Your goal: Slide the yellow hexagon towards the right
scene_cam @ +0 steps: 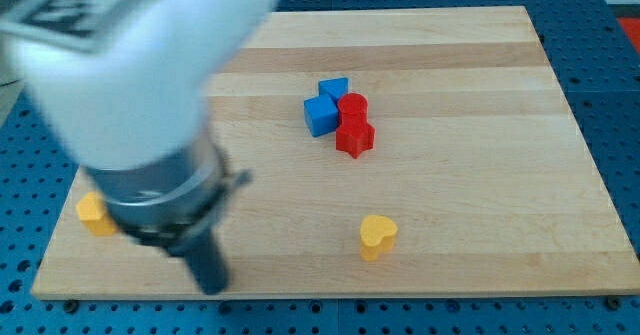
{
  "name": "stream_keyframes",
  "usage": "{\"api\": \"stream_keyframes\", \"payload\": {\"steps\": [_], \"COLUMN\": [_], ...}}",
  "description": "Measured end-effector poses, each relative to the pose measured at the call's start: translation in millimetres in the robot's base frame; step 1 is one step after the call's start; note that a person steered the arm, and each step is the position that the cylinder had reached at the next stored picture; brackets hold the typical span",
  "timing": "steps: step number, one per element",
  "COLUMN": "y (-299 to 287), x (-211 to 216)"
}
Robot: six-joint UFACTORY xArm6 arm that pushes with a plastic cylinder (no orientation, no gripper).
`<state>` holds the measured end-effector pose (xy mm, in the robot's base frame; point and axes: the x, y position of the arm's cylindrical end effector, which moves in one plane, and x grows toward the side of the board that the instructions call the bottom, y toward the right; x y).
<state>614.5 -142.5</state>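
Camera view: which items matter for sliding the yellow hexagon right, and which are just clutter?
In play:
- yellow hexagon, at the board's left edge, partly hidden behind the arm
- my tip, low on the board, to the right of the hexagon and below it

Lying about:
- yellow heart, lower middle
- two blue blocks, mid-board
- two red blocks, touching the blue ones
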Motion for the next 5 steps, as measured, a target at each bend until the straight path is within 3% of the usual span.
{"api": "stream_keyframes", "payload": {"steps": [2,3,5], "y": [-162.1,-162.1,-161.2], "x": [-20.5,-26.6,-80.6]}}
